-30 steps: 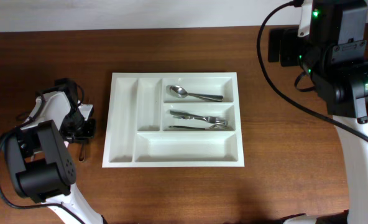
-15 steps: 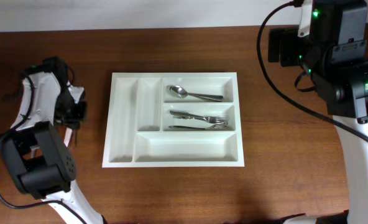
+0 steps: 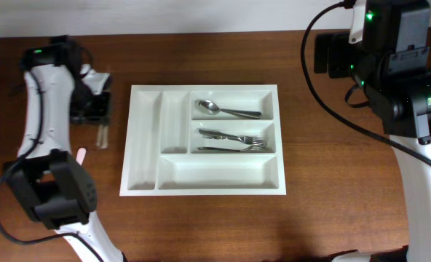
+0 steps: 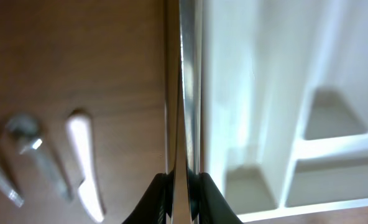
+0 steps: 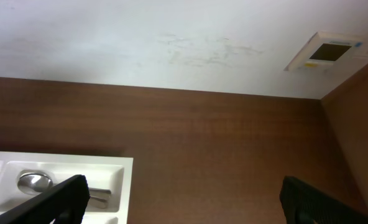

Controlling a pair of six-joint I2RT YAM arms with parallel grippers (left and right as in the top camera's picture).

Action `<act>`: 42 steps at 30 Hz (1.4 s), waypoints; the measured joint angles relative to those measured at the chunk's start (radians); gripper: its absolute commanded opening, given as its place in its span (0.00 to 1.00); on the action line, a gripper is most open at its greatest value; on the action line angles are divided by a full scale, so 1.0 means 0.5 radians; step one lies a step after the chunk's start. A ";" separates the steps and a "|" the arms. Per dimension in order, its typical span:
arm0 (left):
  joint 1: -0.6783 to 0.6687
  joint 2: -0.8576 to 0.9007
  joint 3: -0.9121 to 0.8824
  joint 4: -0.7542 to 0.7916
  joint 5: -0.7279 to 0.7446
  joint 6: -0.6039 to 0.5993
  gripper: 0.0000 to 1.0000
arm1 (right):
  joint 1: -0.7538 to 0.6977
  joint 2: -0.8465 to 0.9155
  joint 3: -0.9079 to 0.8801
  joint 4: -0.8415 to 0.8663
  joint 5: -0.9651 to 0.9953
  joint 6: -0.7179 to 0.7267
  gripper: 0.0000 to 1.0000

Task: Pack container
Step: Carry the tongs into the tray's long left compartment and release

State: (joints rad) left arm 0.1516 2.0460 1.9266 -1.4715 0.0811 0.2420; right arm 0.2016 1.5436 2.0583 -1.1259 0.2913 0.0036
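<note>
The white container (image 3: 144,138) lies at the table's centre, with a spoon (image 3: 226,110) in its top right compartment and forks (image 3: 234,138) in the one below. My left gripper (image 3: 99,110) hangs just left of the tray's far left corner. It is shut on a thin metal utensil (image 3: 103,135) that points toward the front. In the left wrist view the gripper (image 4: 184,182) pinches this utensil (image 4: 185,93), seen edge-on, beside the tray's left wall (image 4: 234,93). My right gripper (image 5: 184,199) is open and empty, high at the far right.
A white plastic utensil (image 4: 84,162) and other metal pieces (image 4: 32,149) lie on the wood left of the tray. The plastic one also shows in the overhead view (image 3: 79,156). The right arm's body (image 3: 390,58) stands over the far right corner.
My left arm has swung from the front left toward the far side and up, carrying the metal utensil. The right arm has not moved.
</note>
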 measured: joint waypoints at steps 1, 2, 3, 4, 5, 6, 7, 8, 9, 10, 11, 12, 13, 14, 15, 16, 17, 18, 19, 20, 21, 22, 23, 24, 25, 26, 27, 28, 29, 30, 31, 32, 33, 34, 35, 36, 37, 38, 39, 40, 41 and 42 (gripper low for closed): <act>-0.055 0.000 0.000 0.018 0.013 0.000 0.02 | 0.000 0.000 0.000 0.000 0.000 0.001 0.99; -0.110 0.000 0.000 0.048 0.018 0.000 0.02 | 0.000 0.000 0.000 0.000 0.000 0.001 0.99; -0.160 0.000 0.000 0.080 0.018 0.000 0.02 | 0.000 0.000 0.000 0.001 0.000 0.001 0.99; -0.211 0.000 0.000 0.116 0.011 0.000 0.02 | 0.000 0.000 0.000 0.001 0.000 0.001 0.99; -0.267 0.000 0.000 0.156 -0.006 0.000 0.02 | 0.000 0.000 0.000 0.000 0.000 0.001 0.99; -0.320 0.000 -0.001 0.190 -0.021 0.000 0.02 | 0.000 0.000 0.000 0.001 0.000 0.001 0.99; -0.365 0.000 -0.002 0.220 -0.031 0.000 0.02 | 0.000 0.000 0.000 0.001 0.000 0.001 0.99; -0.407 0.000 -0.004 0.251 -0.040 0.000 0.02 | 0.000 0.000 0.000 0.001 0.000 0.002 0.99; -0.449 0.000 -0.008 0.280 -0.052 0.000 0.02 | 0.000 0.000 0.000 0.001 0.000 0.001 0.99; -0.479 0.000 -0.015 0.302 -0.064 0.000 0.02 | 0.000 0.000 0.000 0.001 0.000 0.001 0.99; -0.507 0.000 -0.026 0.327 -0.078 0.000 0.02 | 0.000 0.000 0.000 0.000 0.000 0.001 0.99; -0.524 0.000 -0.035 0.342 -0.089 0.000 0.02 | 0.000 0.000 0.000 0.000 0.000 0.001 0.99; -0.536 0.000 -0.045 0.352 -0.097 -0.002 0.02 | 0.000 0.000 0.000 0.001 0.000 0.001 0.99; -0.540 0.000 -0.056 0.366 -0.105 -0.012 0.02 | 0.000 0.000 0.000 0.001 0.000 0.001 0.99; -0.540 0.000 -0.067 0.383 -0.111 -0.028 0.02 | 0.000 0.000 0.000 0.001 0.000 0.001 0.99; -0.537 0.000 -0.083 0.409 -0.117 -0.047 0.02 | 0.000 0.000 0.000 0.001 0.000 0.002 0.99; -0.535 0.000 -0.102 0.436 -0.125 -0.061 0.02 | 0.000 0.000 0.000 0.001 0.000 0.001 0.99; -0.535 0.000 -0.123 0.460 -0.127 -0.070 0.02 | 0.000 0.000 0.000 0.001 0.000 0.002 0.99; -0.533 0.000 -0.150 0.479 -0.134 -0.083 0.02 | 0.000 0.000 0.000 0.001 0.000 0.002 0.98; -0.533 0.000 -0.175 0.491 -0.140 -0.089 0.02 | 0.000 0.000 0.000 0.000 0.000 0.001 0.99; -0.534 0.000 -0.211 0.500 -0.143 -0.098 0.02 | 0.000 0.000 0.000 0.001 0.000 0.000 0.99; -0.535 0.000 -0.246 0.507 -0.147 -0.103 0.02 | 0.000 0.000 0.000 0.001 0.001 0.001 0.99; -0.535 0.000 -0.288 0.509 -0.154 -0.105 0.02 | 0.000 0.000 0.000 0.000 0.000 0.002 0.99; -0.535 0.000 -0.327 0.509 -0.157 -0.106 0.02 | 0.000 0.000 0.000 0.001 0.000 0.002 0.99; -0.535 0.000 -0.363 0.512 -0.160 -0.109 0.02 | 0.000 0.000 0.000 0.000 0.000 -0.001 0.99; -0.535 0.000 -0.397 0.519 -0.166 -0.111 0.02 | 0.000 0.000 0.000 0.000 0.001 0.001 0.99; -0.535 0.000 -0.446 0.534 -0.179 -0.113 0.02 | 0.000 0.000 0.000 0.001 0.000 0.001 0.99; -0.535 -0.005 -0.497 0.562 -0.185 -0.113 0.02 | 0.000 0.000 0.000 0.001 0.000 0.001 0.99; -0.535 -0.019 -0.551 0.586 -0.188 -0.114 0.02 | 0.000 0.000 0.000 0.001 0.000 0.000 0.98; -0.535 -0.034 -0.591 0.597 -0.192 -0.119 0.02 | 0.000 0.000 0.000 0.001 0.000 0.002 0.99; -0.535 -0.063 -0.644 0.626 -0.197 -0.130 0.02 | 0.000 0.000 0.000 0.000 0.000 0.001 0.99; -0.535 -0.105 -0.703 0.652 -0.201 -0.142 0.02 | 0.000 0.000 0.000 0.001 0.000 0.001 0.99; -0.535 -0.148 -0.752 0.676 -0.202 -0.152 0.02 | 0.000 0.000 0.000 0.000 0.000 0.000 0.99; -0.535 -0.193 -0.800 0.708 -0.204 -0.163 0.02 | 0.000 0.000 0.000 0.000 0.000 0.002 0.99; -0.535 -0.241 -0.846 0.739 -0.208 -0.178 0.02 | 0.000 0.000 0.000 0.000 0.000 0.001 0.99; -0.535 -0.288 -0.890 0.770 -0.211 -0.196 0.02 | 0.000 0.000 0.000 0.000 0.000 0.001 0.99; -0.535 -0.330 -0.932 0.800 -0.215 -0.217 0.02 | 0.000 0.000 0.000 0.000 0.000 0.001 0.99; -0.535 -0.369 -0.977 0.826 -0.217 -0.240 0.02 | 0.000 0.000 0.000 0.001 0.000 0.001 0.99; -0.535 -0.397 -1.015 0.842 -0.217 -0.259 0.02 | 0.000 0.000 0.000 0.000 0.000 0.001 0.99; -0.535 -0.409 -1.041 0.848 -0.217 -0.272 0.02 | 0.000 0.000 0.000 0.000 0.000 0.001 0.99; -0.535 -0.411 -1.058 0.852 -0.217 -0.282 0.02 | 0.000 0.000 0.000 0.000 0.000 0.000 0.99; -0.535 -0.411 -1.074 0.854 -0.217 -0.293 0.02 | 0.000 0.000 0.000 0.000 0.000 0.000 0.99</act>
State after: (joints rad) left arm -0.1158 1.8404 1.3895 -1.0447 -0.0273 0.0956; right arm 0.2016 1.5436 2.0583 -1.1259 0.2913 0.0036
